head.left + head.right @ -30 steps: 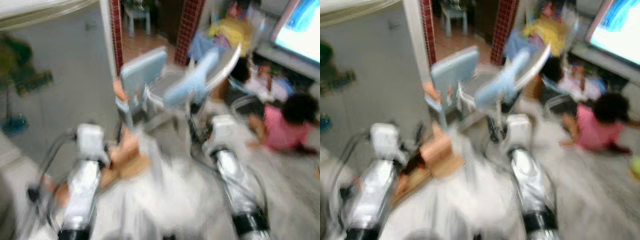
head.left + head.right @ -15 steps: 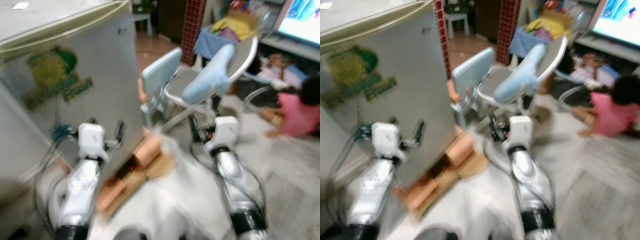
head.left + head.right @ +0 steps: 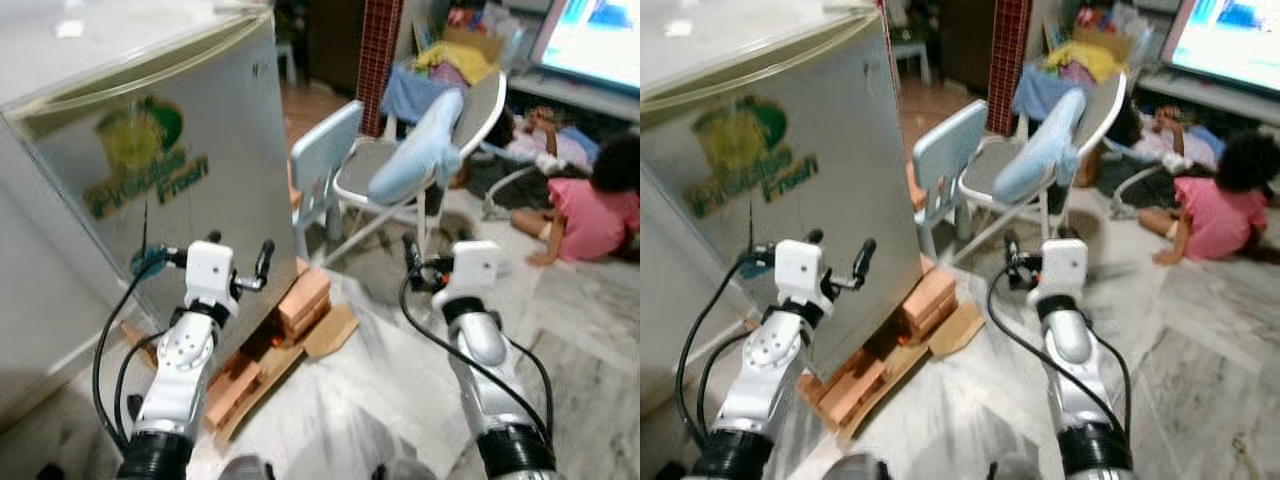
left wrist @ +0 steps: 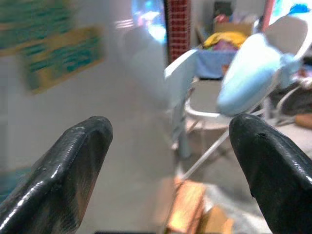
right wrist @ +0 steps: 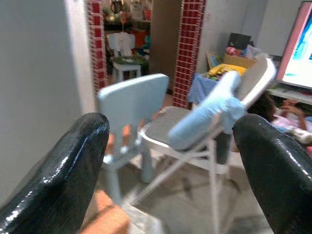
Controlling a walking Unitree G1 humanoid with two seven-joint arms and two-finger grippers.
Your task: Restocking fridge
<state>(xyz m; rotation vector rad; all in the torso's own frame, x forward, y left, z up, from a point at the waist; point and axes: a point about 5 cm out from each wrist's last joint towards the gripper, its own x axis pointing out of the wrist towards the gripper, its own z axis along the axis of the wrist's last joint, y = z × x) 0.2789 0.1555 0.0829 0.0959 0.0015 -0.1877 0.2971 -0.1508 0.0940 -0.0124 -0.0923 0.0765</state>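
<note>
Right now both arms are raised in front of the robot w/ nothing held. Left gripper [image 3: 238, 262] hovers just beside the fridge [image 3: 170, 170] side panel, fingers spread wide; left wrist view shows both black pads apart w/ the steel wall on the left. Right gripper [image 3: 1012, 262] hangs over bare floor, fingers also wide apart, pointing toward the chairs.

Fridge sits at the robot's left, propped on bricks [image 3: 300, 300] and cardboard scraps [image 3: 335, 330] at its base, green sticker on the facing panel. Can't tell from here where the door or handle is; no stock items visible near the grippers.

Further back: a small pale-blue chair [image 3: 325, 165] near the fridge corner, then a folding chair [image 3: 1040, 165] w/ a blue cloth [image 3: 1040, 150] draped on it. Beyond, a person in a pink top [image 3: 590, 215] on the floor at right, a lit TV [image 3: 590, 40] behind.

Risks, imo: the left arm is v. close to the fridge wall, so a turn or step could scrape or bump it, and the unit rests on loose bricks, so a knock might shift it. Bricks and cardboard lie close by, a trip hazard. Chairs and the person on the floor narrow the space on the right.
</note>
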